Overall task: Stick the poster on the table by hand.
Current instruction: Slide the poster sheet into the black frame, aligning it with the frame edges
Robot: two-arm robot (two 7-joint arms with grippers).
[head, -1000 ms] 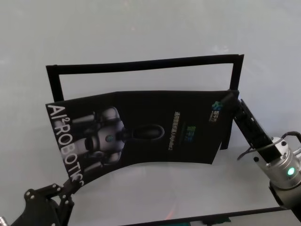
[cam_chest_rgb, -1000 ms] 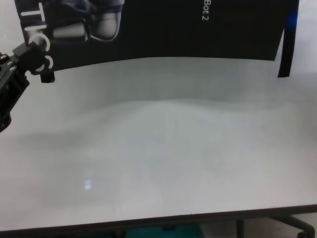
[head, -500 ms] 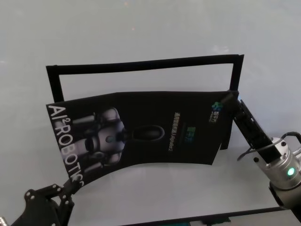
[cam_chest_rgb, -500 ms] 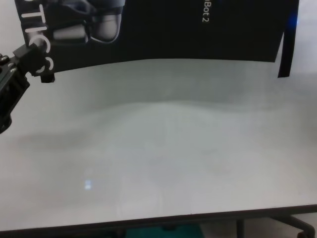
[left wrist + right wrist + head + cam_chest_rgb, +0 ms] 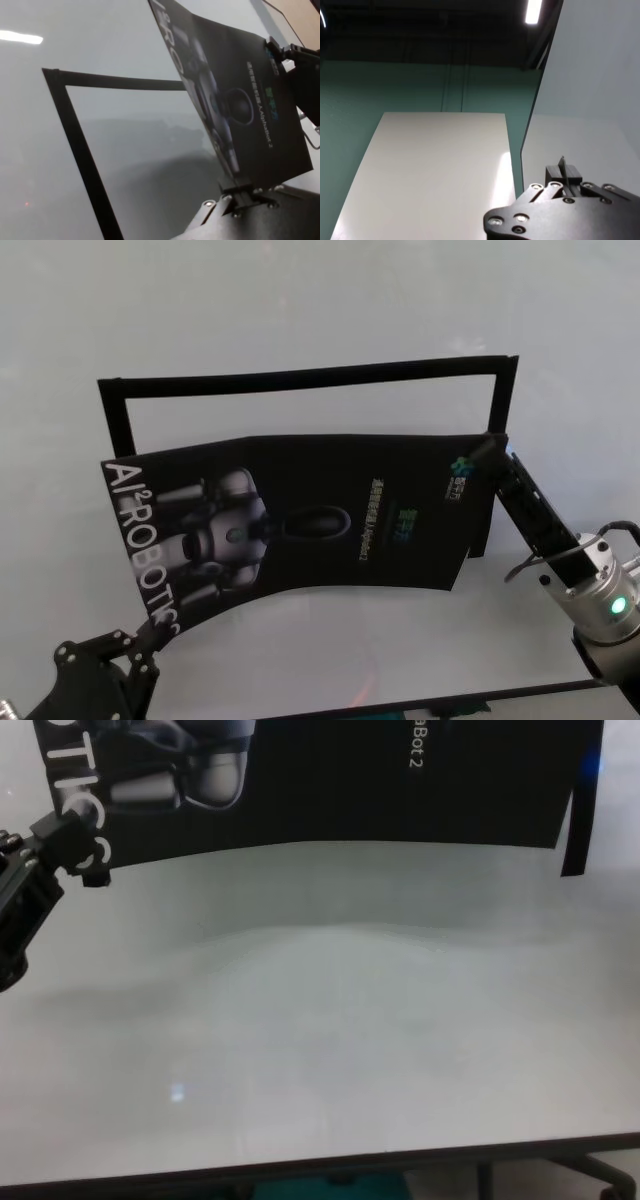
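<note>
The poster [image 5: 300, 520] hangs in the air over the white surface [image 5: 300, 330], above a black frame [image 5: 310, 375] marked there. The left gripper [image 5: 150, 632] pinches one corner and the right gripper [image 5: 487, 450] pinches another, probably to keep it spread flat.

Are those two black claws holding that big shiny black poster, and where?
Yes. The glossy black poster is held above the white table: left gripper pinches its near-left corner, right gripper its far-right corner.
</note>
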